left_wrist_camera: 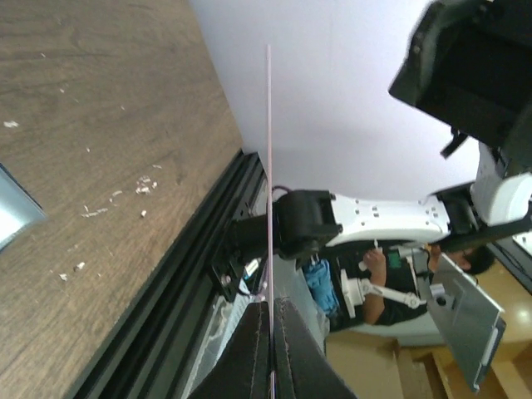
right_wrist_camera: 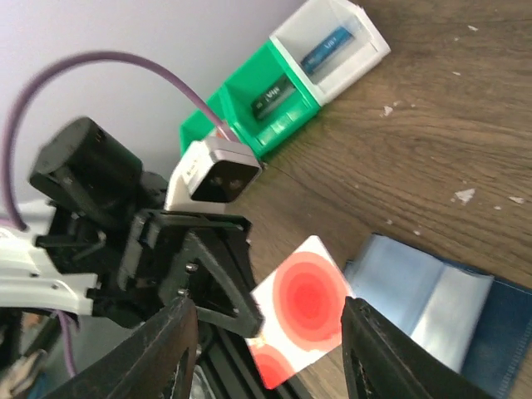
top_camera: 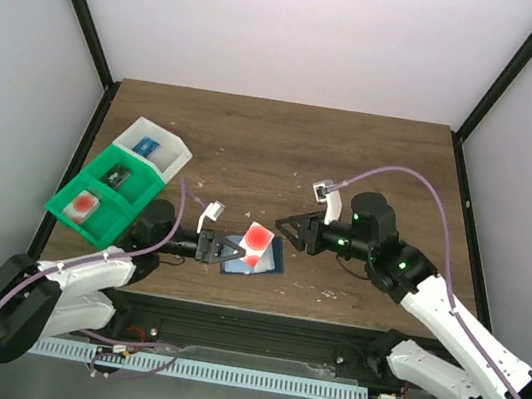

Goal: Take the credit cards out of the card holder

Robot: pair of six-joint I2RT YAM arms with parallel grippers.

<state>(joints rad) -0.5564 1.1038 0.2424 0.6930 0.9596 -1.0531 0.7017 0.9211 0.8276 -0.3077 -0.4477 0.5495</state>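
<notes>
You have one credit card (top_camera: 258, 239) out of the card holder (top_camera: 273, 257). It is white with red concentric circles, pinched by one end in the left claw (top_camera: 236, 249) and tilted well above the holder. The card holder lies open and flat on the desk (top_camera: 373, 166) near its front edge, with pale blue panels beside a dark blue one. Another red-blotched card (top_camera: 86, 203) lies in the nearest compartment of the green bin (top_camera: 140, 202).

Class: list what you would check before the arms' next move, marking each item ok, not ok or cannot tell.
1. Left tool shut on the credit card: ok.
2. Right tool open, not gripping the card: ok.
3. Card clear of the card holder: ok.
4. Card holder lying open on the table: ok.
5. Further cards inside the holder: cannot tell.
</notes>
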